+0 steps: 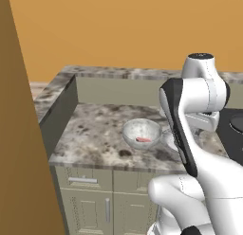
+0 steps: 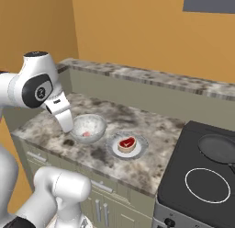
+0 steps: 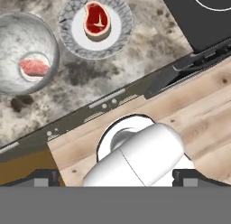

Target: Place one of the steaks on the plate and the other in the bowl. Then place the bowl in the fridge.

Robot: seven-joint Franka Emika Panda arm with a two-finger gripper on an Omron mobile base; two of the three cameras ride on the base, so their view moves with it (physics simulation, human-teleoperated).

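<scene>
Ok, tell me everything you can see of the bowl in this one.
The bowl is deep, round, whitish-grey and mottled with a glossy sheen. It stands upright on the marbled counter, near the front edge, just beside the plate, which carries the red steak; whether the rims touch is unclear. The pale pink steak lies flat at its bottom. Nothing grips it.

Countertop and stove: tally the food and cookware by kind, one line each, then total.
Steaks: 2, red one on the plate, pink one in the bowl
Plate: 1
Bowl: 1
Frying pan: 1
Total: 5
</scene>
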